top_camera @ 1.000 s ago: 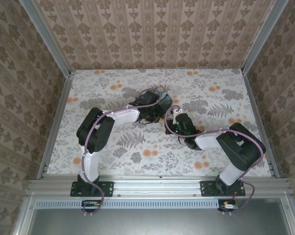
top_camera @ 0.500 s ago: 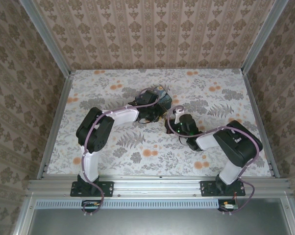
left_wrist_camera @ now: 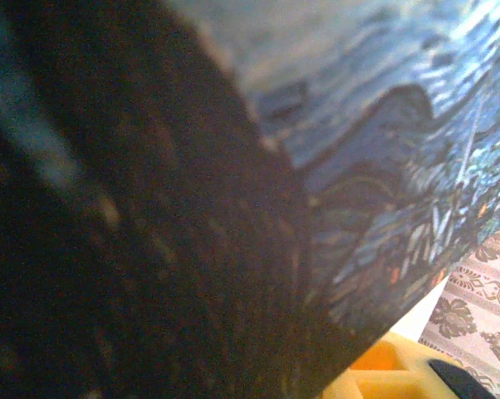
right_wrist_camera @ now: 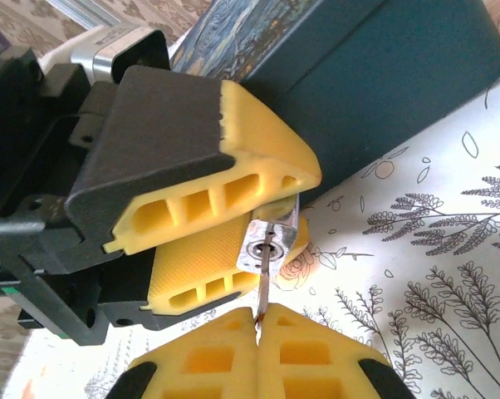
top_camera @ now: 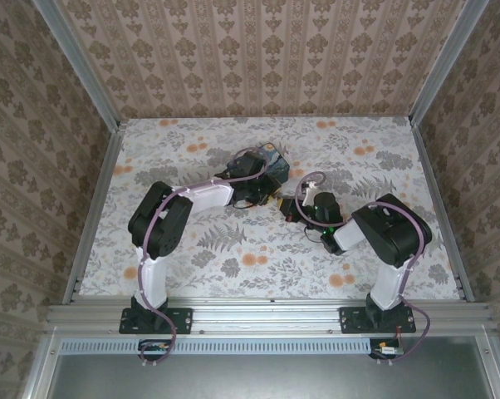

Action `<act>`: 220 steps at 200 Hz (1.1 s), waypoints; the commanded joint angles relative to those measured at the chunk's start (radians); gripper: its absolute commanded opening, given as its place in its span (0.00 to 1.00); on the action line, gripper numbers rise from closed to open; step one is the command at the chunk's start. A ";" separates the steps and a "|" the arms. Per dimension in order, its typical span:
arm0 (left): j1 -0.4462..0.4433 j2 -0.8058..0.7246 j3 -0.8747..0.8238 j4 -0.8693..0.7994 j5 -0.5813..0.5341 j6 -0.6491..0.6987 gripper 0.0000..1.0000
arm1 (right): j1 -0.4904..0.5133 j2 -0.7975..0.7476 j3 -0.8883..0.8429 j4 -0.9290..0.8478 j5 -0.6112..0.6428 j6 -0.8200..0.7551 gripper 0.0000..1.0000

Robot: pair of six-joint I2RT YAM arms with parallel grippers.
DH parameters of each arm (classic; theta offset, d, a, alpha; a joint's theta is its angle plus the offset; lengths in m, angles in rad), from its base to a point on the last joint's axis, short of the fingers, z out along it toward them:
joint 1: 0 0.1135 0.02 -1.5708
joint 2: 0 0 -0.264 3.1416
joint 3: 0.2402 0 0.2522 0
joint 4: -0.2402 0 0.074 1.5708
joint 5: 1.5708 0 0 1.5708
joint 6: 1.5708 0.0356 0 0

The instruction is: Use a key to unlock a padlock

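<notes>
Since the earlier top view, the right arm (top_camera: 383, 237) has folded inward, its elbow now nearer the middle of the table, while the two grippers remain nose to nose. One tiny padlock (right_wrist_camera: 267, 246), with its silvery keyhole face toward the right wrist camera and a brassy side just visible, is clamped between the two yellow pads of the left gripper (right_wrist_camera: 275, 231). One thin dark metal key (right_wrist_camera: 263, 287) stands with its tip at the keyhole; its other end is pinched between the closed yellow fingertips of the right gripper (right_wrist_camera: 257, 322). Padlock and key sit over the floral-patterned table (right_wrist_camera: 433, 249); whether either touches it cannot be told. One dark blue box (right_wrist_camera: 399, 75) with a swirl-painted face lies just behind the left gripper, near the table's centre, and looms close in the left wrist view.
</notes>
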 commanded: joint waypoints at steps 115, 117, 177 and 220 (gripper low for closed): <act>-0.018 0.097 -0.058 -0.177 0.181 -0.121 0.00 | 0.017 -0.063 0.030 -0.080 0.052 -0.120 0.10; -0.017 0.097 -0.058 -0.179 0.182 -0.121 0.00 | 0.021 -0.070 0.032 -0.094 0.058 -0.132 0.10; -0.022 0.094 -0.044 -0.187 0.181 -0.122 0.00 | 0.135 -0.199 0.104 -0.420 0.266 -0.413 0.10; -0.041 0.095 -0.040 -0.192 0.182 -0.127 0.00 | 0.129 -0.178 0.155 -0.442 0.247 -0.410 0.12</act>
